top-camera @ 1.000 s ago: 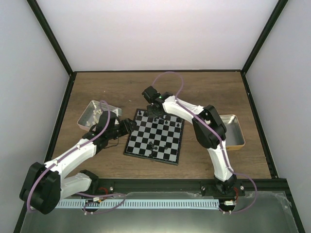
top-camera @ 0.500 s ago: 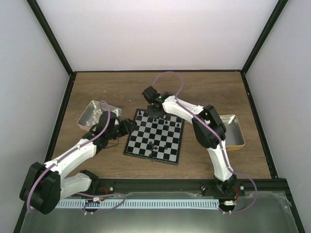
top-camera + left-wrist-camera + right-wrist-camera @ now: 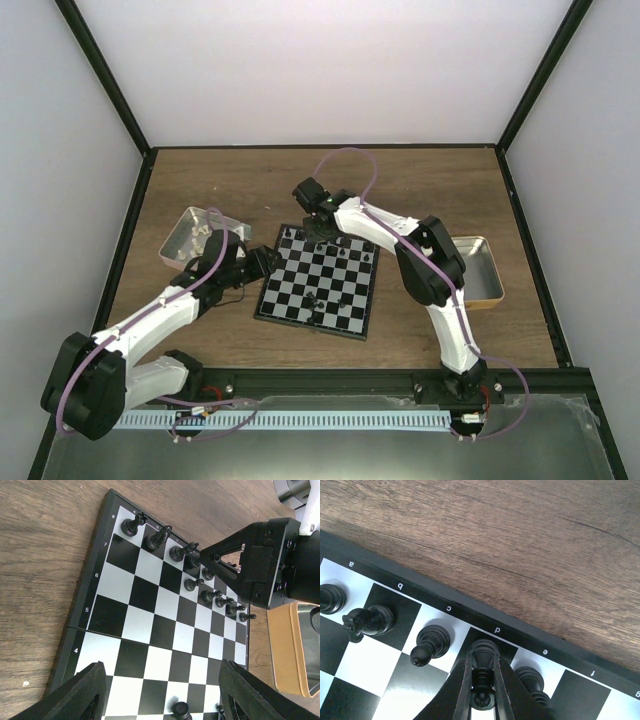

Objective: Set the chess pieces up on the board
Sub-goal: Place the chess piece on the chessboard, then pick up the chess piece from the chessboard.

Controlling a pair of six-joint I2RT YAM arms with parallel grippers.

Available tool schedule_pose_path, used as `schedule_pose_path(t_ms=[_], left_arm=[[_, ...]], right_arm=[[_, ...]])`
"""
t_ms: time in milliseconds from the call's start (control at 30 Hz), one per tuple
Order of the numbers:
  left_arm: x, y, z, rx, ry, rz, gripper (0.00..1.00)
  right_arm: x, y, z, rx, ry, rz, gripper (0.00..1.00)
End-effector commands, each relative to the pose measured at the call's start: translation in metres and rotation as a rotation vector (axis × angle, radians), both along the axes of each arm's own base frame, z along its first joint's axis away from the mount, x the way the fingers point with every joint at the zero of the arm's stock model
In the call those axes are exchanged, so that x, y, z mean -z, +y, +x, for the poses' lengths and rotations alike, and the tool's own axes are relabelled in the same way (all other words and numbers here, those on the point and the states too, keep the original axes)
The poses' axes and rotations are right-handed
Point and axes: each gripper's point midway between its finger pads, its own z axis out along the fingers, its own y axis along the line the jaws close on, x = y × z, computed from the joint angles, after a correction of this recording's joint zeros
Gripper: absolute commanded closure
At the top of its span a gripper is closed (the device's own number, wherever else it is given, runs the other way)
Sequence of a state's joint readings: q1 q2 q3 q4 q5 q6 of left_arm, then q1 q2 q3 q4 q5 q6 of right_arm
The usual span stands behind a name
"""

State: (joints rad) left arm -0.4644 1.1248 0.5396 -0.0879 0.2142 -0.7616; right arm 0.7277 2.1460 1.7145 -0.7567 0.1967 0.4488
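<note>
Your right gripper (image 3: 483,666) is at the far edge of the board (image 3: 290,281), its jaws nearly closed and pinching a black piece (image 3: 484,652) over the dark square lettered d in the back row. Whether the base is fully seated there can't be told. That row is filling up: a rook (image 3: 330,599) on a, a knight (image 3: 367,621) on b and a bishop (image 3: 431,641) on c stand to the left, and another piece (image 3: 530,677) stands just beside your fingers on e. So you appear to be at the point of setting down the d-file piece. The next move looks like a small, even opening of the jaws and a straight lift, since the bishop and the e-file piece both stand close enough to be knocked over. Your left gripper (image 3: 161,666) hovers at the board's left edge with its jaws wide apart and holding nothing. A few loose black pieces (image 3: 315,298) sit on the near half of the board, and they look like the next ones to collect.
</note>
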Motion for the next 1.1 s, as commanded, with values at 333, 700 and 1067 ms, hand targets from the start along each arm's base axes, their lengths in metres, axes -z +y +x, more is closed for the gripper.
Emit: schedule_pose_path(t_ms=[333, 700, 1067], left_arm=[[0.000, -0.001, 0.001, 0.008, -0.013, -0.012, 0.36], [-0.008, -0.003, 0.002, 0.016, -0.031, -0.019, 0.36], [-0.010, 0.008, 0.005, -0.030, -0.050, 0.019, 0.36]], right_arm=[[-0.030, -0.001, 0.006, 0.017, -0.032, 0.027, 0.80], [-0.088, 0.001, 0.008, 0.057, -0.112, 0.125, 0.70], [-0.099, -0.005, -0.082, -0.065, -0.043, 0.320, 0.53]])
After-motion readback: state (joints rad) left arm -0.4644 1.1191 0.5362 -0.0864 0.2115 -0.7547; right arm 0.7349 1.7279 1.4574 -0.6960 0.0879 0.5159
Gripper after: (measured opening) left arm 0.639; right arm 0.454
